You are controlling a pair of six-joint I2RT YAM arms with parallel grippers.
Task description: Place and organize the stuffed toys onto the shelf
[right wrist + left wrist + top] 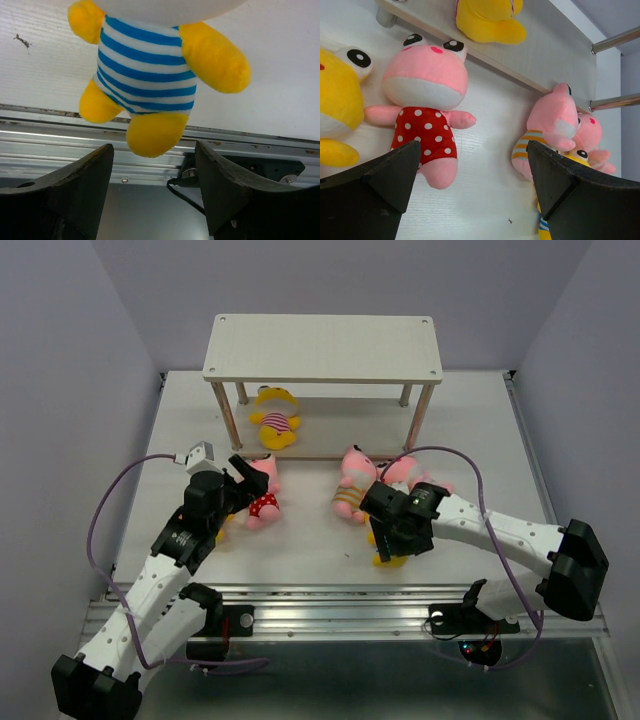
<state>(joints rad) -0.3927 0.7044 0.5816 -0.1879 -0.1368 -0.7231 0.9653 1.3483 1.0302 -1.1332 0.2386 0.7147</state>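
Observation:
The shelf [322, 348] stands at the back, and one yellow stuffed toy [275, 420] in pink stripes lies on its lower board. My left gripper [243, 478] is open over a pink toy in red polka dots [427, 100], with bare table between its fingers [400, 170]. A yellow toy [335, 100] lies left of that pink one. A pink toy in a striped outfit [350, 492] and another pink toy [405, 472] lie mid-table. My right gripper [154, 150] is open, its tips just below the foot of a yellow toy in blue stripes [150, 70].
The table's metal front rail [60, 150] runs right under the blue-striped toy, with a black cable [185, 192] below it. The shelf's thin metal legs [615, 102] stand near the pink pair. Purple cables loop beside both arms [105, 510].

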